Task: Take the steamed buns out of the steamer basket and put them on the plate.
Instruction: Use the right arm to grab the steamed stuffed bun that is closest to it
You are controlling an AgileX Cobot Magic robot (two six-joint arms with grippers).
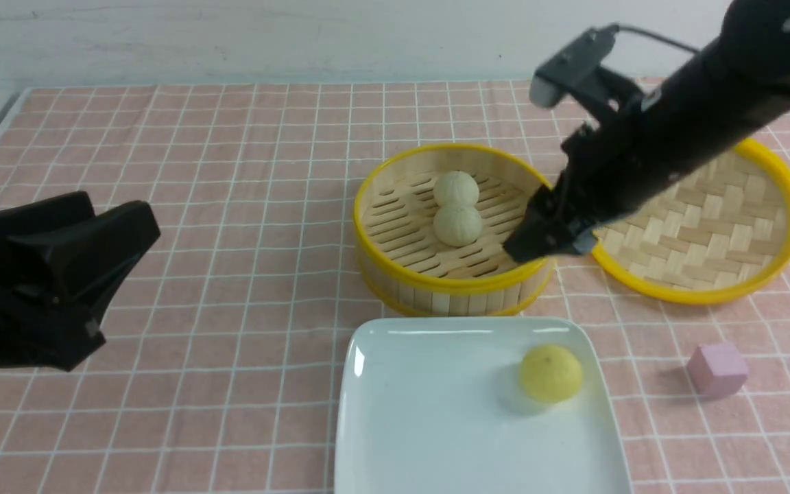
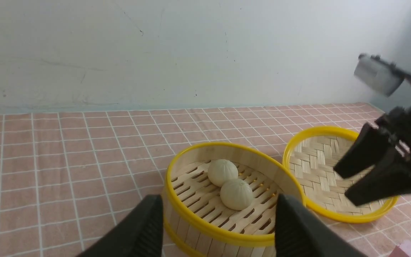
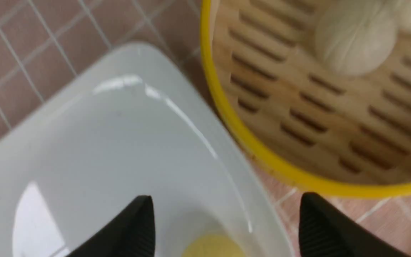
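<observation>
The far off-white bun and the near off-white bun, both round and pleated, sit touching on the slatted floor of the round bamboo steamer basket. The pale yellow bun rests on the glossy white square plate, toward its right edge, just in front of the basket.

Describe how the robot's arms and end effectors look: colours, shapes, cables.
Both are matte black. The right arm is a thick tube carrying a small grey camera on a black bracket, with a thin dark cable. The left end effector and right end effector each have two wedge-shaped fingers.
</observation>
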